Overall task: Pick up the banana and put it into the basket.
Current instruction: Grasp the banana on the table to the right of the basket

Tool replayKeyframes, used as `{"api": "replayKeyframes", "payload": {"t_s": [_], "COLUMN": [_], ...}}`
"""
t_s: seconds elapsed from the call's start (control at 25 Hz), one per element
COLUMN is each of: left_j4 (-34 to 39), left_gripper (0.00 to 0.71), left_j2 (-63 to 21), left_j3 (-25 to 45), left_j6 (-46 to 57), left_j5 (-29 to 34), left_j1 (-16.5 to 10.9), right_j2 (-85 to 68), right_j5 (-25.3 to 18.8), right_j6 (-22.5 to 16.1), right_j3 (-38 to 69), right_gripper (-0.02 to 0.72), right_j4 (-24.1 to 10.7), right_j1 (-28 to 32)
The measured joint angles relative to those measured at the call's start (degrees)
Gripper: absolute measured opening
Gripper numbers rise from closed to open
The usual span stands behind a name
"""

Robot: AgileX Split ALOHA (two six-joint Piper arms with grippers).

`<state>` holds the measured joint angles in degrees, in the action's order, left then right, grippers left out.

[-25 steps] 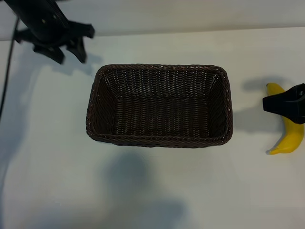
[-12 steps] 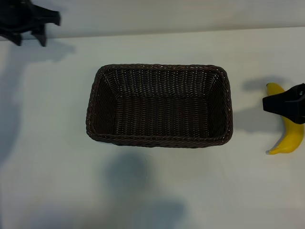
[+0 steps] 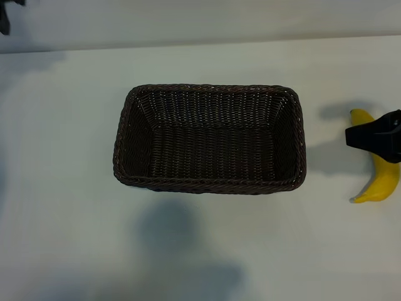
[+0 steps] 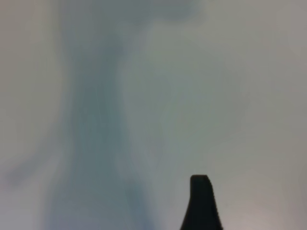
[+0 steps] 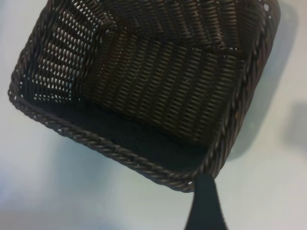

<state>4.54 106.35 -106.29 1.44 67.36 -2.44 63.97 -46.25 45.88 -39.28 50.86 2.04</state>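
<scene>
The yellow banana [image 3: 383, 180] lies on the white table at the far right, curved, its stem end toward the front. My right gripper [image 3: 378, 137] hangs over the banana's middle and hides that part; it is open, and its wrist view shows one black finger [image 5: 206, 203] with nothing held. The dark brown wicker basket [image 3: 210, 185] stands in the middle of the table with nothing in it, and its corner rim [image 5: 120, 154] fills the right wrist view. My left gripper [image 3: 5, 14] is at the far left corner, open, with one finger [image 4: 201, 203] over bare table.
The table's far edge [image 3: 200, 39] runs along the back. White table surface [image 3: 62, 188] surrounds the basket on the left and front, crossed by soft arm shadows [image 3: 169, 232].
The left arm has drawn back toward the far left corner and nearly left the exterior view. The right gripper, banana and basket have not moved.
</scene>
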Motion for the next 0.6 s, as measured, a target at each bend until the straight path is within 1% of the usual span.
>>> {"api": "replayKeyframes", "payload": {"t_s": [0.12, 0.36, 0.6], "left_j4": [0.0, 0.0, 0.0], "left_gripper": [0.557, 0.557, 0.557], "left_j2": [-5.3, -18.9, -33.4], "left_j3": [4.4, 16.9, 33.7], "left_j6": [-0.3, -0.7, -0.7], "left_j5": [0.0, 0.0, 0.0], "left_j1": [0.0, 0.0, 0.0], "right_j2": [0.0, 0.0, 0.0], "right_j5": [-0.1, -0.1, -0.3], "right_j6": [0.0, 0.0, 0.0], "right_j3": [0.0, 0.0, 0.0], "right_gripper": [0.516, 0.516, 0.516], "right_j4": [0.0, 0.0, -0.5], "right_j1": [0.0, 0.0, 0.0]}}
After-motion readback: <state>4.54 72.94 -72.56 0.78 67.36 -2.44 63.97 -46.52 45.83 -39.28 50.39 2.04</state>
